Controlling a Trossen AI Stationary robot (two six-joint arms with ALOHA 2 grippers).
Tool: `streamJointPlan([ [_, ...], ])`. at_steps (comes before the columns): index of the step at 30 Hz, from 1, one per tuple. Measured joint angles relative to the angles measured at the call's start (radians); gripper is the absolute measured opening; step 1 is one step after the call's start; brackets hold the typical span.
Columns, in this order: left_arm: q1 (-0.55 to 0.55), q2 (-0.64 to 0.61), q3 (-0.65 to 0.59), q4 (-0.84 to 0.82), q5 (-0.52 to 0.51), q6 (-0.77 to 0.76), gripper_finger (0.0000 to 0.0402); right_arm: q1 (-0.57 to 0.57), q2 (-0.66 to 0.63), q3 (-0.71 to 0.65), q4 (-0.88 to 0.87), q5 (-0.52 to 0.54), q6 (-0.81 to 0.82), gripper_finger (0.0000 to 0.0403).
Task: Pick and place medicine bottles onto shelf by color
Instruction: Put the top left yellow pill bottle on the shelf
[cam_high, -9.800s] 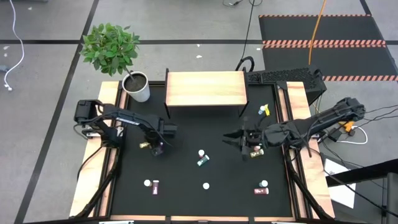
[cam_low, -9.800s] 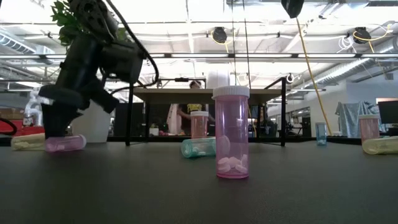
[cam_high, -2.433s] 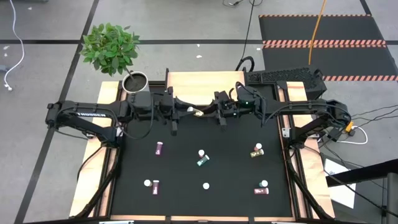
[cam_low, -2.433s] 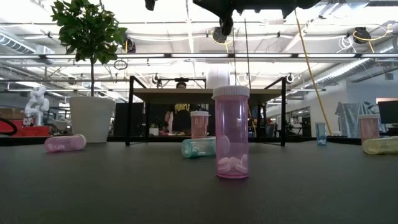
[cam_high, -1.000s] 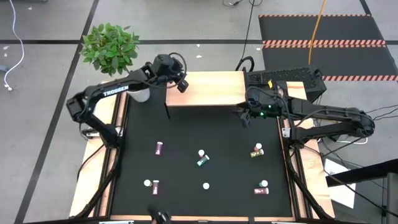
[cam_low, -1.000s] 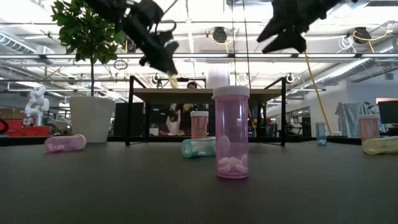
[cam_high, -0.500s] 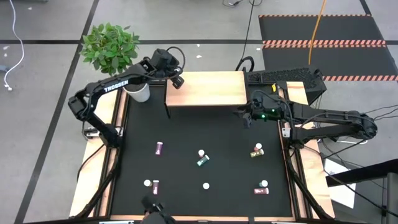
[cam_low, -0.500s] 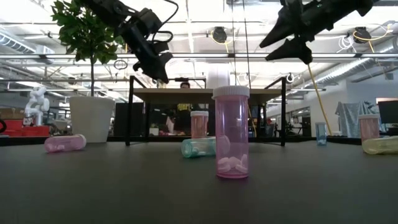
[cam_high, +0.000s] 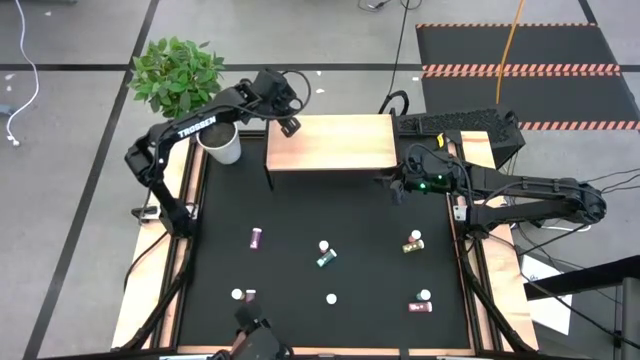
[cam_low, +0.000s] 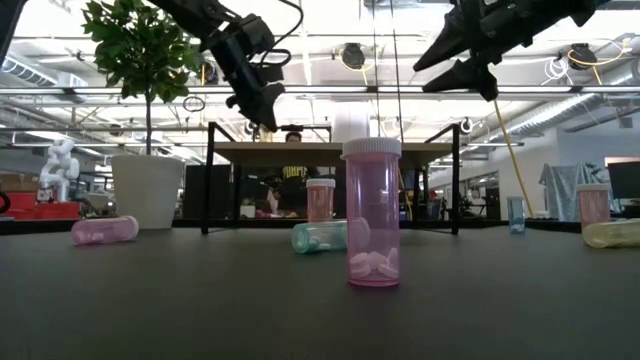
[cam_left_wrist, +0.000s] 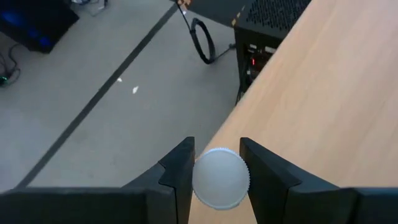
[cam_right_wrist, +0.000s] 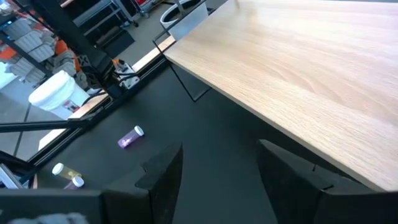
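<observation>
My left gripper (cam_high: 291, 126) hangs over the far left corner of the shelf (cam_high: 330, 143), a light wooden top on thin dark legs, and is shut on a medicine bottle whose white cap (cam_left_wrist: 221, 178) faces the wrist camera. The cap hides the bottle's body. My right gripper (cam_high: 390, 188) stands open and holds nothing, raised beside the shelf's near right corner. Several other bottles are on the black mat: a pink one (cam_high: 257, 238) and a teal one (cam_high: 326, 260) lie on their sides, and one with a white cap (cam_high: 331, 298) stands upright. My left gripper pinches the bottle between its two fingers, which stand on either side of the white cap's rim (cam_left_wrist: 198, 177). The fingers slant down from the table's left side. The bottle is lifted clear, above the shelf's edge (cam_left_wrist: 249, 118).
A white plant pot (cam_high: 221, 138) with a leafy plant stands just left of the shelf. A dark box (cam_high: 455, 125) sits at the shelf's right. More bottles lie at the mat's right (cam_high: 412, 242) and near edge (cam_high: 422, 302). A dark shape (cam_high: 258, 342) shows at the near edge.
My left gripper has carried the bottle a little toward the table's far edge, over the shelf's far left corner, and has tipped more steeply downward. It has stayed shut on the bottle.
</observation>
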Motion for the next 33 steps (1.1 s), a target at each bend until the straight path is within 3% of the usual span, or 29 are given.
streamJointPlan([
  [33,-0.005,0.004,-0.001,-0.049,0.005,-0.035,0.0123,0.000,0.000,0.000,0.008,-0.001,0.029,0.0199],
])
